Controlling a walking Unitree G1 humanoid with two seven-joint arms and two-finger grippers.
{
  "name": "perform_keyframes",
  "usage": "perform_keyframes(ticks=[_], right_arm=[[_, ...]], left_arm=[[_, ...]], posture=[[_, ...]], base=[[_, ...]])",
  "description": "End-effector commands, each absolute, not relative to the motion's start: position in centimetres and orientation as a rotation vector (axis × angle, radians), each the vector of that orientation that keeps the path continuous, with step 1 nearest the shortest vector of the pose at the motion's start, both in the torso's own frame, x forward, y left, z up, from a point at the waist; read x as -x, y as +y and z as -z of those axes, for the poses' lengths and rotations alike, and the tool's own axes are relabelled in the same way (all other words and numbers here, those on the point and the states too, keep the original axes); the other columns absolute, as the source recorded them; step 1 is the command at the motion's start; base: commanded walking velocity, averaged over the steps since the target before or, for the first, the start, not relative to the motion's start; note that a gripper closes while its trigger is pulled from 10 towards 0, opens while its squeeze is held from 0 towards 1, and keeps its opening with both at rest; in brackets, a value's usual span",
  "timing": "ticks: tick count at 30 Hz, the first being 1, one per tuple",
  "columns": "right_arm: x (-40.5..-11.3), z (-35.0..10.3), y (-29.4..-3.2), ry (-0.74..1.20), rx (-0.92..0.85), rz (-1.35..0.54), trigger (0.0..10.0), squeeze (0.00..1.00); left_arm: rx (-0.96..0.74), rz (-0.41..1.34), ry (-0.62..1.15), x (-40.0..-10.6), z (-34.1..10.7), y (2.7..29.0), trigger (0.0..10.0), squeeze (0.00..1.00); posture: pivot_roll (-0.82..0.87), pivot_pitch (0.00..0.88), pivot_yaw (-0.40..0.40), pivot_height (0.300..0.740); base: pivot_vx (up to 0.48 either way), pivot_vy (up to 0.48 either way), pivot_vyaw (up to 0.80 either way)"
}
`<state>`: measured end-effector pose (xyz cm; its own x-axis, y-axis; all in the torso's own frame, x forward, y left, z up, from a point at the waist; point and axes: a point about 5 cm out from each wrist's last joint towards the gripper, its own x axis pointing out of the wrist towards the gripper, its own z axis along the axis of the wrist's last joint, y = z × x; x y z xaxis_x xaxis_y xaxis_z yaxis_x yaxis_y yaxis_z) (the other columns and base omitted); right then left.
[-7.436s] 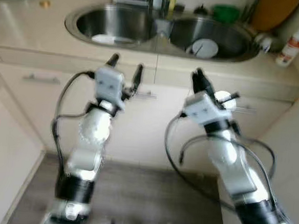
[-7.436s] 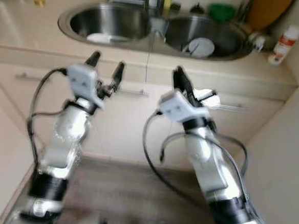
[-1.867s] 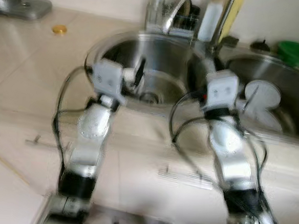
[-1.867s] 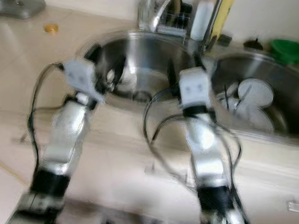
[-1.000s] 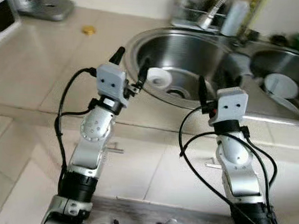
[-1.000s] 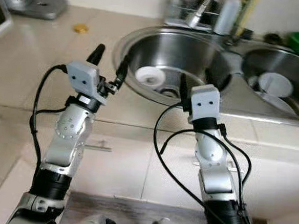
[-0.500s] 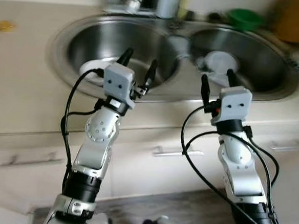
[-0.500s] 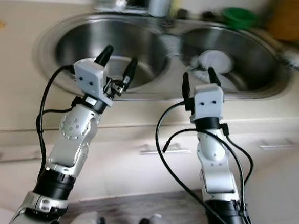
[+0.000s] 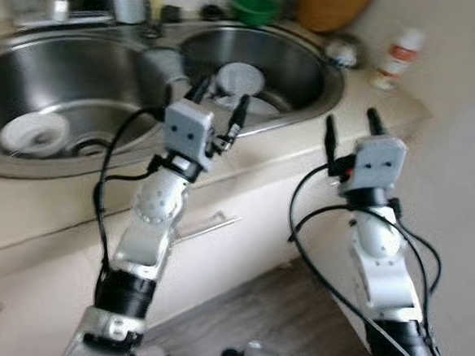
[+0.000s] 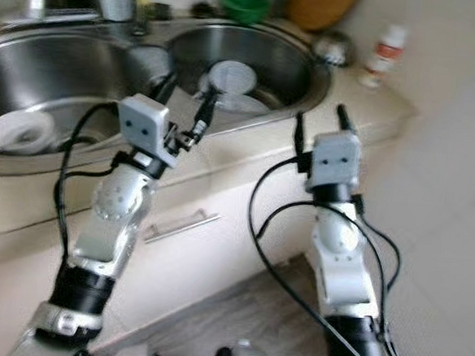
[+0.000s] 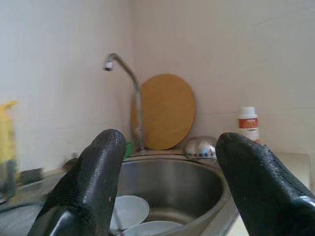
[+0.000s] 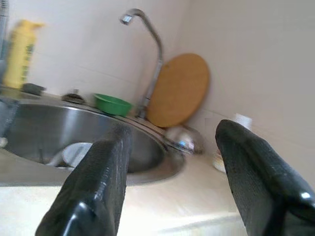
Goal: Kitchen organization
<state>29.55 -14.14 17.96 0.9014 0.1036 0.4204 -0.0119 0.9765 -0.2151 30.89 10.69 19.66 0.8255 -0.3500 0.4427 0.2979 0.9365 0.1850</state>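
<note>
The stainless steel double sink (image 9: 326,74) is spanning the upper left of the head views, with white round plates (image 9: 240,80) resting in its right basin. The left gripper (image 9: 218,111) and right gripper (image 9: 351,130) are hovering at the beige surface (image 9: 365,105) edge, fingers spread wide, empty. The wrist views are adding a round wooden board (image 11: 165,110) leaning upright against the wall.

The round wooden cutting board (image 9: 331,4) just right of centre is cut off by the picture's top edge. The small white bottle with a red label (image 9: 395,57) is too blurred to read. The left steel sink basin (image 9: 16,73) runs past the left edge, and the left claw (image 9: 218,111) hides part of the white dishes (image 9: 244,85) in the right basin.
</note>
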Motion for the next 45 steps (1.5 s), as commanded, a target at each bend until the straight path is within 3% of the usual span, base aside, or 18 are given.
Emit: perform_keyframes(ticks=[1,12,21,31,45], right_arm=[[-29.66,-17.88,-14.85,-0.431,0.211,-0.034,10.0,0.0],[-29.71,-17.77,-15.04,-0.422,0.21,-0.022,10.0,0.0],[-29.84,-17.74,-15.25,-0.414,0.203,-0.01,10.0,0.0],[-29.94,-17.74,-15.31,-0.41,0.206,-0.007,10.0,0.0],[-30.18,-17.47,-15.71,-0.39,0.201,0.022,10.0,0.0]], left_arm=[[-0.112,0.372,-0.49,-30.78,-19.69,9.85,10.0,0.0],[-0.111,0.374,-0.482,-30.76,-19.58,9.78,10.0,0.0],[-0.109,0.375,-0.475,-30.79,-19.45,9.72,10.0,0.0],[-0.108,0.372,-0.473,-30.81,-19.41,9.66,10.0,0.0],[-0.1,0.373,-0.469,-30.79,-19.27,9.63,10.0,0.0]], posture=[[0.02,0.0,-0.075,0.74],[0.02,0.0,-0.076,0.74],[0.02,0.0,-0.076,0.74],[0.02,0.0,-0.078,0.74],[0.02,0.0,-0.078,0.74]], base=[[0.0,-0.281,-0.8],[0.0,-0.441,-0.8],[0.0,0.0,-0.8],[0.0,-0.48,-0.8],[0.0,0.0,-0.8]])
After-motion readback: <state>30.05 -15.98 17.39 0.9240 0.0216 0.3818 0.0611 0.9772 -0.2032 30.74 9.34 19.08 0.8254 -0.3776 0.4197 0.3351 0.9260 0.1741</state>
